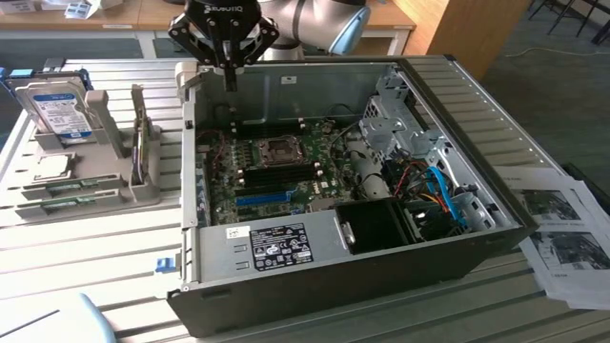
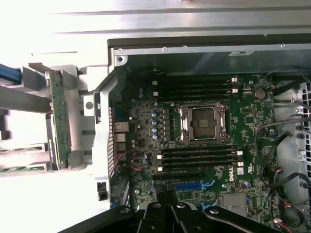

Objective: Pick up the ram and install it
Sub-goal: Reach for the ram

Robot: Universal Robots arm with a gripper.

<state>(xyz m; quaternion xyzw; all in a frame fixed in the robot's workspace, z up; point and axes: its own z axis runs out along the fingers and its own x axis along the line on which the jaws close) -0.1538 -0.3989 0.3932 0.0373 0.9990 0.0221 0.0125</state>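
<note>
Fingers [image 1: 230, 78] on the arm are clenched together with nothing between them. They hang over the far edge of the open computer case [image 1: 333, 286], above the motherboard [image 1: 319, 187]. The ram [image 1: 141, 153], two narrow green sticks, stands on edge in slots at the near end of the grey holder [image 1: 105, 128]. The holder sits on the bench [image 1: 96, 243] just beside the case, on the exterior view's left, and the ram is well apart from the fingers. A larger card stands between two of the holder's uprights, and a hard drive [image 1: 57, 107] stands at its far end. On the motherboard, black memory slots [image 2: 194, 158] run along both sides of the processor socket [image 2: 203, 122].
</note>
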